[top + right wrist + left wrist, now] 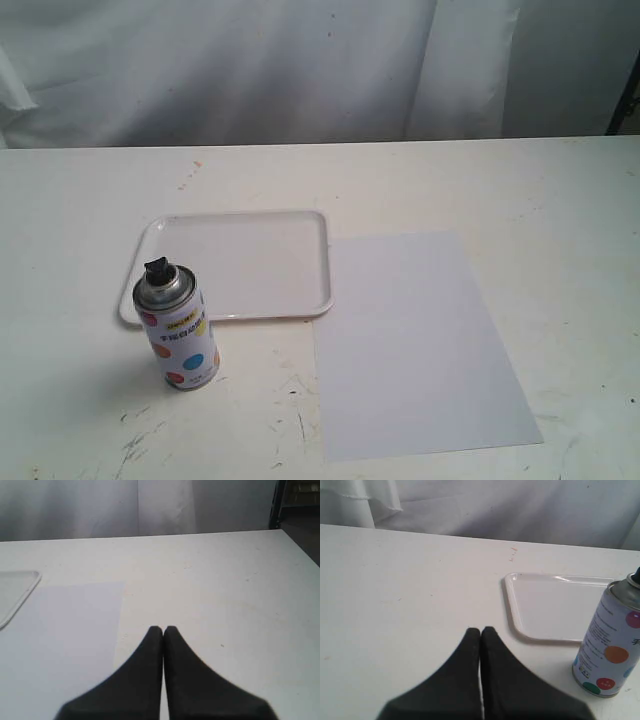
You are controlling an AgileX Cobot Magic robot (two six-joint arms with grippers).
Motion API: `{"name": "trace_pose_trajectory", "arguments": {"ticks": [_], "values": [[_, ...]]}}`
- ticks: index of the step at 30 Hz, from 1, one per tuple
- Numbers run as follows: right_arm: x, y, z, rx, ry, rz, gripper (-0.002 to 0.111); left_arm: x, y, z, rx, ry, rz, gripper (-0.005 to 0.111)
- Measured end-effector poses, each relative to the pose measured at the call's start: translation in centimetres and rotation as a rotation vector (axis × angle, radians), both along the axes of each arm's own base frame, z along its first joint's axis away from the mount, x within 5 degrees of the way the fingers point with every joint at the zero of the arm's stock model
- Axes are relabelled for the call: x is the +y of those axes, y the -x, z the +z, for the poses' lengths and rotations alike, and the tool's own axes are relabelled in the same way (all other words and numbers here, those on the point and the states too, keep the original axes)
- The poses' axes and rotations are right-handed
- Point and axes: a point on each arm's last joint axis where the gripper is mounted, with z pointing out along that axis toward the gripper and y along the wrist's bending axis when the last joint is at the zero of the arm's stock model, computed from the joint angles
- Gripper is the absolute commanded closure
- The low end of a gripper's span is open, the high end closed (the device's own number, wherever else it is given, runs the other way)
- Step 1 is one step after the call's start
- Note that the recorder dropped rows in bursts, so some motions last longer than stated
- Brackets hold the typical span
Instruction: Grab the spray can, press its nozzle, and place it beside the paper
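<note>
The task looked unstarted. The spray can (177,330) stood upright on the surface (70,400) beside the tray (250,255), apart from the paper (415,340). The left pincer (480,632) and right pincer (163,630) were pressed together, empty.

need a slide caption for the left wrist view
Shut left gripper short of the upright spray can, which stands on the table beside the white tray
</note>
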Motion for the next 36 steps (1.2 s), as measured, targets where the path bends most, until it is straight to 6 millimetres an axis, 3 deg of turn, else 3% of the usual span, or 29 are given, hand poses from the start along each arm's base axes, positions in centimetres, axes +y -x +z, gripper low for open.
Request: {"name": "trace_pose_trajectory", "arguments": {"ticks": [25,36], "values": [[0.0,0.0,0.0,0.0,0.0,0.0,0.108,0.1,0.0,0.0,-0.003,-0.042,0.004,0.107],[0.0,0.0,0.0,0.0,0.0,0.0,0.108,0.2,-0.4,2.3,-0.254,-0.06,0.008,0.107]]}}
